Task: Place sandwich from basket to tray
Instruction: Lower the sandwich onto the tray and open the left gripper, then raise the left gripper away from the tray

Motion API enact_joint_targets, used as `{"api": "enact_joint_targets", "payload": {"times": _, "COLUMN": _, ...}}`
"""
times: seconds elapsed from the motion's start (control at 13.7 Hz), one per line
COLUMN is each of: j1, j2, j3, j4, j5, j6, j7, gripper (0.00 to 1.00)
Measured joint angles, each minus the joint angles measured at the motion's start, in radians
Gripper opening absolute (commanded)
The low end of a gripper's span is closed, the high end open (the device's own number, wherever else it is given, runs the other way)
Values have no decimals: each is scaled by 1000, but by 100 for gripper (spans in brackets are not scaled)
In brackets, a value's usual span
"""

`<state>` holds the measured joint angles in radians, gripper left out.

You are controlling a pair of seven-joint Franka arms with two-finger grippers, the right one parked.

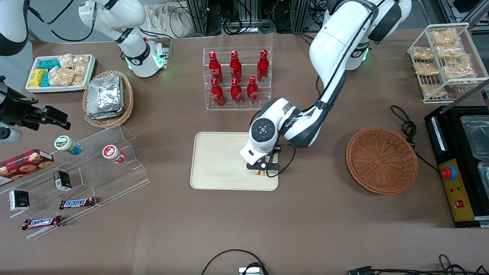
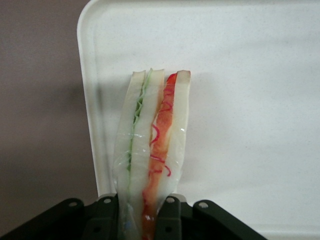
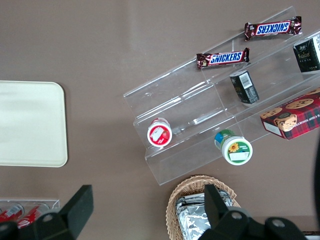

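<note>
I have the gripper (image 1: 263, 166) clamped on the sandwich (image 2: 150, 150) over the tray (image 1: 214, 160), seemingly touching; next I release.

left arm: you are reaching it from its base at the working arm's end of the table, elbow raised, forearm sloping down toward the front camera.
wrist: you are pointing it straight down, round joint cap facing up.
gripper (image 1: 263, 169): you are holding it low over the tray (image 1: 214, 160), near the corner closest to the basket (image 1: 381, 160).
fingers (image 2: 169, 220): you are pressing them against both sides of the sandwich (image 2: 152, 150), which is standing on edge between them.
</note>
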<state>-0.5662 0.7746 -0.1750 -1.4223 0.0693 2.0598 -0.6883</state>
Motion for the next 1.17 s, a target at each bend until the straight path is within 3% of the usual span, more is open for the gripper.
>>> {"api": "enact_joint_targets", "payload": {"times": 0.07, "j1": 0, "j2": 5, "j3": 0, "j4": 0, "j5": 0, "j6": 5, "j7": 0, "gripper": 0}}
{"api": "enact_joint_targets", "payload": {"times": 0.15, "j1": 0, "j2": 9, "j3": 0, "j4": 0, "j5": 0, "j6": 12, "j7": 0, "gripper": 12}}
{"api": "enact_joint_targets", "payload": {"times": 0.22, "j1": 0, "j2": 14, "j3": 0, "j4": 0, "j5": 0, "j6": 20, "j7": 0, "gripper": 38}}
{"api": "enact_joint_targets", "payload": {"times": 0.29, "j1": 0, "j2": 19, "j3": 0, "j4": 0, "j5": 0, "j6": 27, "j7": 0, "gripper": 96}}
{"api": "enact_joint_targets", "payload": {"times": 0.36, "j1": 0, "j2": 21, "j3": 0, "j4": 0, "j5": 0, "j6": 31, "j7": 1, "gripper": 100}}
{"api": "enact_joint_targets", "payload": {"times": 0.8, "j1": 2, "j2": -8, "j3": 1, "j4": 32, "j5": 1, "j6": 27, "j7": 2, "gripper": 100}}
{"api": "enact_joint_targets", "payload": {"times": 1.17, "j1": 9, "j2": -169, "j3": 6, "j4": -18, "j5": 2, "j6": -81, "j7": 2, "gripper": 100}}
